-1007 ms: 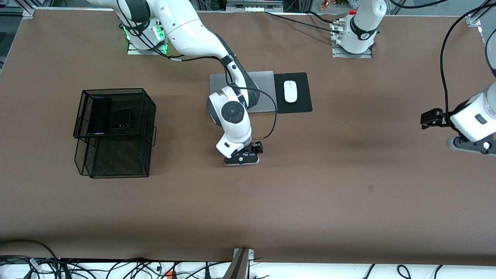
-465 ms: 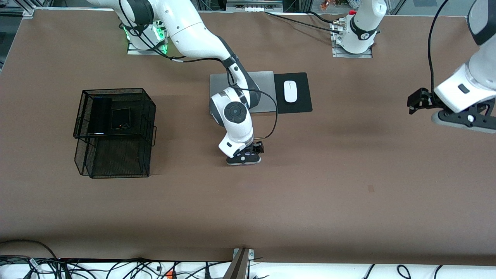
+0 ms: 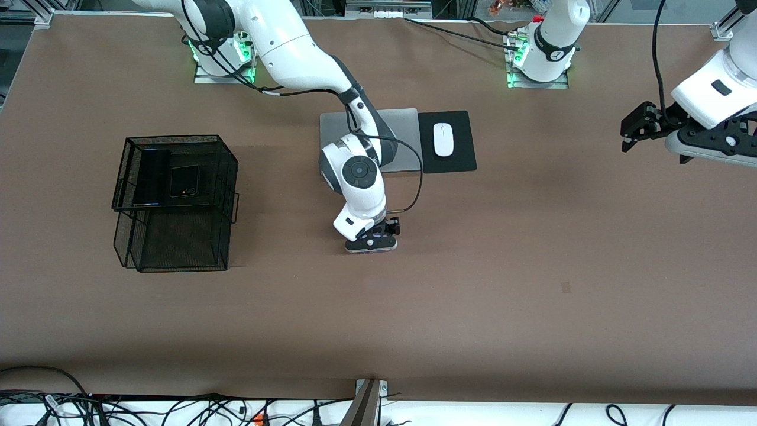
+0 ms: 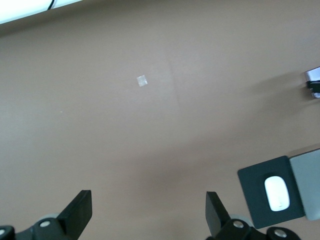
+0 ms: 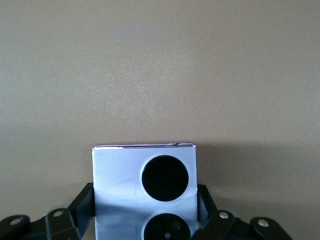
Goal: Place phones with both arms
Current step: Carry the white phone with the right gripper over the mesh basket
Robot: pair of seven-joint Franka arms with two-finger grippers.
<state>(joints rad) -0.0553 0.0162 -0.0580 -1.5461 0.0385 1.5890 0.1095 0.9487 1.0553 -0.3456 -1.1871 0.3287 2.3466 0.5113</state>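
A lavender-white phone (image 5: 125,170) with two black circles lies on the middle of the table. My right gripper (image 5: 145,200) is down over it, fingers pressed against its two sides; in the front view only the phone's pale edge (image 3: 370,249) shows under the right gripper (image 3: 372,239). A long black phone (image 3: 151,176) and a small squarish black phone (image 3: 184,181) lie side by side on the top tier of a black mesh basket (image 3: 177,260). My left gripper (image 3: 636,127) hangs open and empty, high over the left arm's end of the table; its fingers (image 4: 80,212) frame bare tabletop.
A silver laptop (image 3: 402,127) lies near the bases, partly under the right arm. Beside it a white mouse (image 3: 443,139) rests on a black pad (image 3: 461,160). The mouse (image 4: 276,193) also shows in the left wrist view.
The right gripper's fingers have closed onto the lavender phone's sides. The left arm has swung up and toward its base, staying open.
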